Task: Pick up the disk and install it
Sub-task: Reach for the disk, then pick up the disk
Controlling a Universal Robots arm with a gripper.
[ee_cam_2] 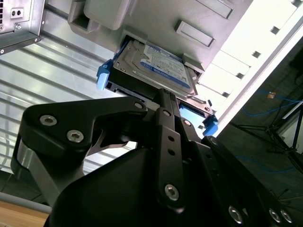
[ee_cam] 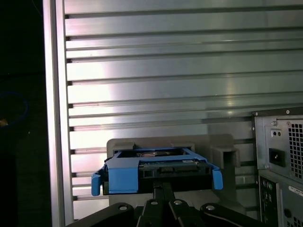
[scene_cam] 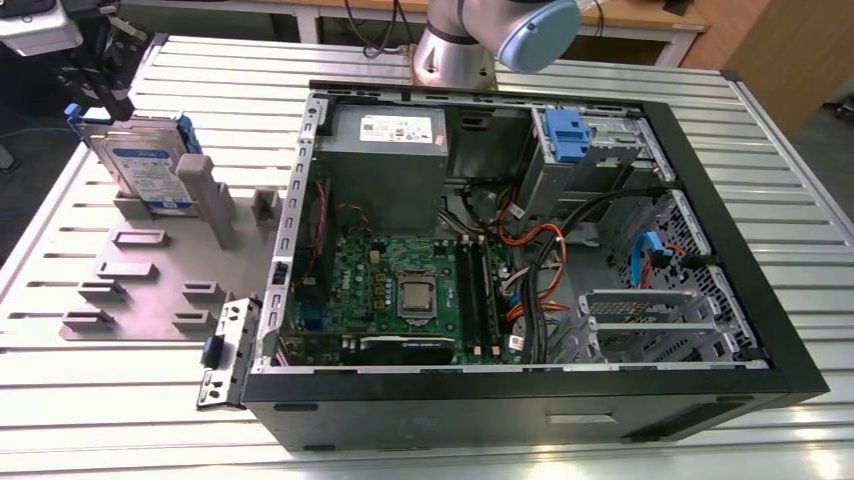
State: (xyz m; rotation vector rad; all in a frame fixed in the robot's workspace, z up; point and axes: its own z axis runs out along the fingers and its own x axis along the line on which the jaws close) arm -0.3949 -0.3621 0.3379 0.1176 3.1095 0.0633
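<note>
Though its white-and-blue label (ee_cam_2: 165,60) is unreadable, the flat silver disk (ee_cam_2: 142,71), blue-framed, stands in a grey holder (scene_cam: 214,205); the black gripper (ee_cam: 159,182) sits at its edge, holding nothing.

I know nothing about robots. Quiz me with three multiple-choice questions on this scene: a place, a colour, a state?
1. Where is the disk?
A) upright in the grey stand beside the computer case
B) inside the case
C) flat on the table
2. The disk's carrier is:
A) red
B) green
C) blue
3. The case is:
A) closed
B) open
C) overturned
Answers: 1 A, it stands on edge in the stand; 2 C, blue frame in both wrist views; 3 B, its motherboard shows.
</note>
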